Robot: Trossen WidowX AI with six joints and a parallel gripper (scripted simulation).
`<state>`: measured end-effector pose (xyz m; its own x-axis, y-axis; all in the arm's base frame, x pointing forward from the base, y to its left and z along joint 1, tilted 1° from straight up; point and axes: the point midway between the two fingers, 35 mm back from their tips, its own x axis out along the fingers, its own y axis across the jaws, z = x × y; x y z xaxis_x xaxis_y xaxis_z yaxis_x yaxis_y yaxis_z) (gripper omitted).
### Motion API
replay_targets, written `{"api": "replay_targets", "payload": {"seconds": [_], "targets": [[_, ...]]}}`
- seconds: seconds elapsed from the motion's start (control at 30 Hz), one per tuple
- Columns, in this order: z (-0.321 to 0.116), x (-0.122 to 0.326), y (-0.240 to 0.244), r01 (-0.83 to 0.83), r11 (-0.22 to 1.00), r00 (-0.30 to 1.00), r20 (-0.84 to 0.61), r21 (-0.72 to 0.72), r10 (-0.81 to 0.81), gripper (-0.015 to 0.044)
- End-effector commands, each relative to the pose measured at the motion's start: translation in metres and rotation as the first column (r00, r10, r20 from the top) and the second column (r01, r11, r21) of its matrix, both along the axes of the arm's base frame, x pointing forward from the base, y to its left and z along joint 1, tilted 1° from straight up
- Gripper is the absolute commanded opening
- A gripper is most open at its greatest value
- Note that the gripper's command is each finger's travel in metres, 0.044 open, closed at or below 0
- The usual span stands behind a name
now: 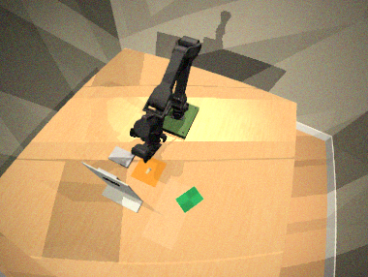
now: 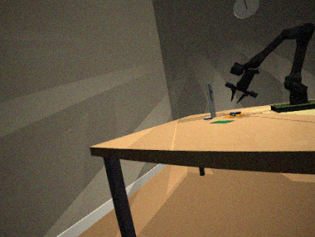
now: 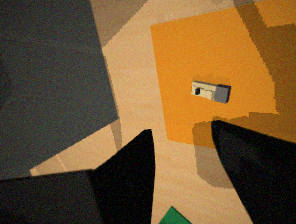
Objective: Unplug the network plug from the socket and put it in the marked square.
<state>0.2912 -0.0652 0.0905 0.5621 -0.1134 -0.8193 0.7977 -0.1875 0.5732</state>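
The network plug (image 3: 211, 92) (image 1: 148, 170) is small, pale with a grey end, and lies on the orange marked square (image 3: 175, 55) (image 1: 154, 182). The upright panel (image 1: 126, 190) (image 2: 211, 101) (image 3: 45, 90) stands beside the square, with a dark socket area on its face. My gripper (image 3: 181, 133) (image 2: 235, 101) is partly open, with its two fingers apart and nothing between them. It hangs in the air above the table, well clear of the plug and of the panel. In the top view the fingers are partly hidden by the hand.
A green square (image 1: 189, 199) (image 2: 222, 122) lies on the table, apart from the orange one. A pale flat plate (image 1: 120, 156) lies behind the panel, near the hand. The arm's base stands on a dark green board (image 1: 189, 127) (image 2: 286, 108).
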Motion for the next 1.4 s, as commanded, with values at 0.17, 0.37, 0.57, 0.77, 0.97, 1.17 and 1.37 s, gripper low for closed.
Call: {"api": "replay_targets", "payload": {"seconds": [0.17,0.37,0.57,0.77,0.97,1.17,1.37], "targets": [[0.02,-0.001,0.0,-0.006,1.0,1.0,0.013,-0.003,0.006,0.0156],[0.03,-0.003,0.001,-0.006,1.0,1.0,0.012,-0.003,0.006,0.0156],[0.04,-0.005,0.001,-0.006,1.0,1.0,0.012,-0.003,0.006,0.0156],[0.041,-0.004,0.0,0.0,1.0,1.0,0.001,0.0,0.0,0.0156],[0.06,-0.001,-0.001,-0.001,1.0,1.0,0.003,-0.001,0.001,0.0156],[0.079,0.0,-0.001,-0.002,1.0,1.0,0.006,-0.001,0.002,0.0156],[0.098,-0.001,-0.001,-0.004,1.0,1.0,0.008,-0.002,0.004,0.0156]]}}
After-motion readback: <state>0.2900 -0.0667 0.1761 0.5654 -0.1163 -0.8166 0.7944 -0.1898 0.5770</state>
